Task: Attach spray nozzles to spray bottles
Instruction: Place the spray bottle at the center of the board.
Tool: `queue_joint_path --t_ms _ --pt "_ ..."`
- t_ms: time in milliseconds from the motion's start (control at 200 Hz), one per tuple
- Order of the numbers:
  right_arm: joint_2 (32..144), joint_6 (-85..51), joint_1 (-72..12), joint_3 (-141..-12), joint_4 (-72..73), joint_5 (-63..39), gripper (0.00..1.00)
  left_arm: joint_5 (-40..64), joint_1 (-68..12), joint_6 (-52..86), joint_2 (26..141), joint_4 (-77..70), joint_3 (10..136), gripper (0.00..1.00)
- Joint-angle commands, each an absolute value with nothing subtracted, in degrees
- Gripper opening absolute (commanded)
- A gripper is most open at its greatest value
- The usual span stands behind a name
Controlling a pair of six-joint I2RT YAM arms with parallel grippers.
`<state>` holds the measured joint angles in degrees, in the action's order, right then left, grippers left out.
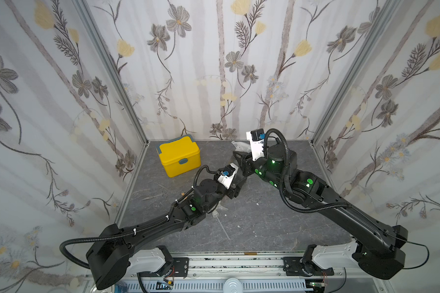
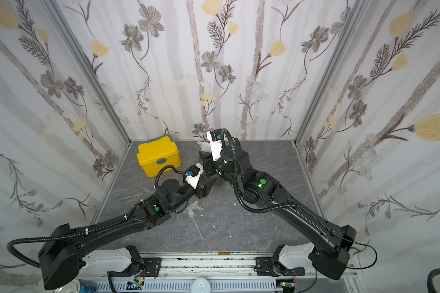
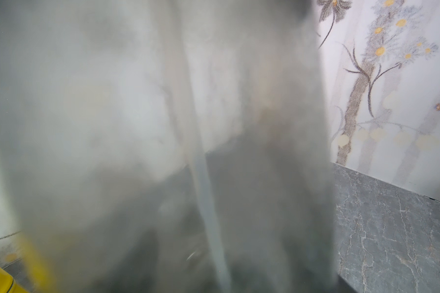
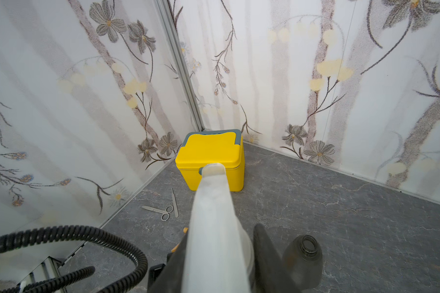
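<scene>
A smoky grey spray bottle (image 3: pixel 137 126) fills the left wrist view, blurred, with a pale dip tube (image 3: pixel 203 192) showing through it. In a top view the same bottle (image 2: pixel 218 181) sits at my left gripper (image 2: pixel 208 187), whose jaws are hidden. My right gripper (image 4: pixel 222 229) is shut on a whitish spray nozzle (image 4: pixel 214 203), one dark finger on each side. The same grey spray bottle (image 4: pixel 305 258) is open-necked next to it. Another clear spray nozzle (image 1: pixel 219 211) lies on the table with its tube pointing to the front. A bit of orange plastic (image 4: pixel 186 229) peeks out behind a finger.
A yellow lidded box (image 1: pixel 179 158) stands at the back left near the corner. Small scissors (image 1: pixel 160 194) lie in front of it. Both arms meet at the table's middle, with flowered walls on three sides. White flecks dot the grey tabletop (image 1: pixel 277 228).
</scene>
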<state>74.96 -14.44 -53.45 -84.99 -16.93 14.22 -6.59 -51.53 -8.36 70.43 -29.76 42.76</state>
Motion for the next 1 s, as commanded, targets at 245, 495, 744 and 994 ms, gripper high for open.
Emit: queue_joint_path --t_ms 245,495,744,994 --pt "72.5 -14.1 -53.3 -82.4 -13.3 14.7 0.25 -5.5 -51.6 -8.0 70.0 -32.8 43.1 0.90" --pt "71.2 -10.1 -52.9 -82.5 -9.9 22.9 0.25 -5.3 -51.5 -8.4 69.0 -33.8 42.3 1.00" --pt "72.3 -4.9 -45.3 -83.4 -2.0 28.6 0.24 -8.7 -51.5 -8.4 67.8 -35.9 41.0 1.00" --pt "76.4 -3.5 -29.4 -72.0 14.3 26.4 0.24 -23.3 -51.4 -8.8 66.5 -40.4 39.8 1.00"
